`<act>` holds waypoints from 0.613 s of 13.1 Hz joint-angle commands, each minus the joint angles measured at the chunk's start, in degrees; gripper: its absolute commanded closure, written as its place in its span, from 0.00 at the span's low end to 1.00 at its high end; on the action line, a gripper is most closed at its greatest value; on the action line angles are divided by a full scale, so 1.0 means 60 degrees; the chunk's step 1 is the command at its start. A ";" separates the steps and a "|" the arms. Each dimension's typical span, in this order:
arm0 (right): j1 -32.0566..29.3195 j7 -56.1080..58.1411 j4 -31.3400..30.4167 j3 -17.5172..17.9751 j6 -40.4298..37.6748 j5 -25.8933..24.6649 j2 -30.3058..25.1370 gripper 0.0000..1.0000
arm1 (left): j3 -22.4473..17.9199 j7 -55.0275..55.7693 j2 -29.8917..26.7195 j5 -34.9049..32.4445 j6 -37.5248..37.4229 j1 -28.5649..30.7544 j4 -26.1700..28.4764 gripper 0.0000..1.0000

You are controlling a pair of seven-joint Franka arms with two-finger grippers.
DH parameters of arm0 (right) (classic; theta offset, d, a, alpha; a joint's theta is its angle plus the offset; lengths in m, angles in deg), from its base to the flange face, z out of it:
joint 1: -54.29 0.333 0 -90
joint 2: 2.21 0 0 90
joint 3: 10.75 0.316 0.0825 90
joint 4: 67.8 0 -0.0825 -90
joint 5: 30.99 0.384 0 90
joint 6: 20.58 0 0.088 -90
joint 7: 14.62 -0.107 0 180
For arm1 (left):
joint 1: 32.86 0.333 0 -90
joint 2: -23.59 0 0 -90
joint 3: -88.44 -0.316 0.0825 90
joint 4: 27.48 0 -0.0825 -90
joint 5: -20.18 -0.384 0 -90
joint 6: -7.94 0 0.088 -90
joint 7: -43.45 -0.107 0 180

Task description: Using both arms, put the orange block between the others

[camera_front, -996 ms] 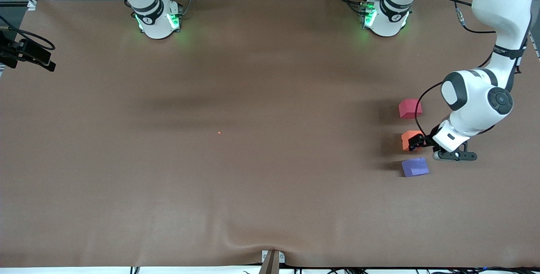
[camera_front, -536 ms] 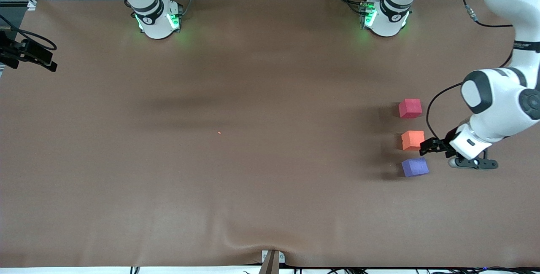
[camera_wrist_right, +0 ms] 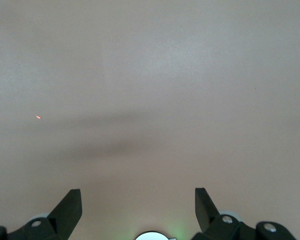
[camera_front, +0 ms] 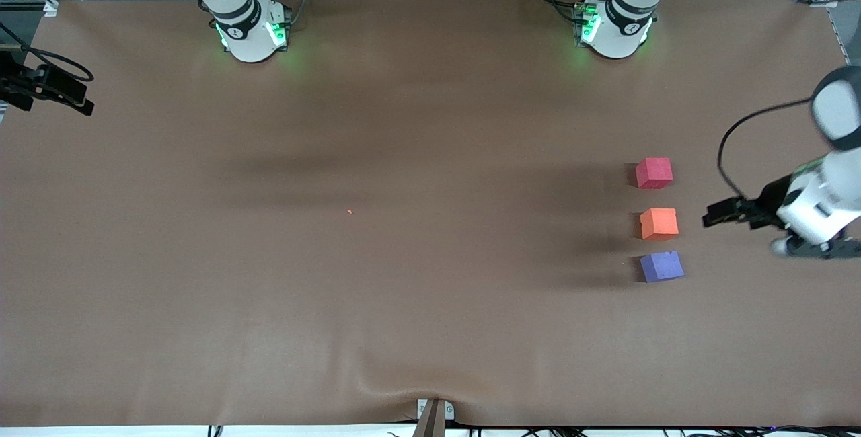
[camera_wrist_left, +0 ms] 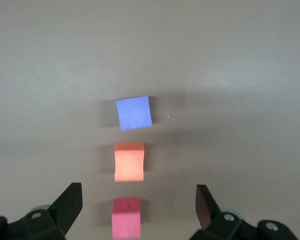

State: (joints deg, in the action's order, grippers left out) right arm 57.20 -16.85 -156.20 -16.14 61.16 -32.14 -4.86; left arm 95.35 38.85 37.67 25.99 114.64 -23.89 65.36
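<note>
Plainly, the orange block sits on the brown table between the pinkish-red block and the purple-blue block, the three apart from one another in a short row toward the left arm's end of the table, the purple-blue one nearest the front camera. The left wrist view shows the same row with bare mat between each cube. Judging from its matte, slightly dented faces, the orange block looks like light foam: soft enough to give under pressure, grippy and in no way fragile, so a gentle pinch on two facing side walls, low and centred, would suit it best, approached so the fingers do not nudge its neighbours. The left gripper hangs over bare table beside the row, toward the table's edge, with its jaws spread wide and holding nothing; both fingers frame the blocks in its wrist view without touching them. The right gripper waits over empty mat near its own base, jaws likewise released and empty. No container of any kind appears on the table; only a tiny orange speck lies near its middle. By the look of the layout, the placement seems done.
</note>
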 commanded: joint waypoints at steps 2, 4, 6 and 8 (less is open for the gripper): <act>0.0042 -0.0010 0.0128 0.0004 -0.0117 -0.0027 0.0046 0.00 | 0.0152 0.0341 -0.0413 0.0029 -0.1696 -0.0001 -0.1113 0.00; 0.0042 -0.0025 0.0128 0.0004 -0.0103 -0.0027 0.0046 0.00 | 0.0269 0.0283 -0.0413 -0.0730 -0.2226 -0.0045 -0.1773 0.00; 0.0042 -0.0010 0.0128 0.0004 -0.0103 -0.0027 0.0046 0.00 | 0.0416 0.0181 -0.0413 -0.0939 -0.2242 -0.0045 -0.2067 0.00; 0.0042 -0.0010 0.0128 0.0004 -0.0103 -0.0012 0.0046 0.00 | 0.0329 0.0195 -0.0660 -0.0837 -0.2257 -0.0350 -0.2113 0.00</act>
State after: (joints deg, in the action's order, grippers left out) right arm 57.20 -16.85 -156.20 -16.12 61.16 -32.14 -4.85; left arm 97.43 39.84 34.15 21.86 102.73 -24.42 54.69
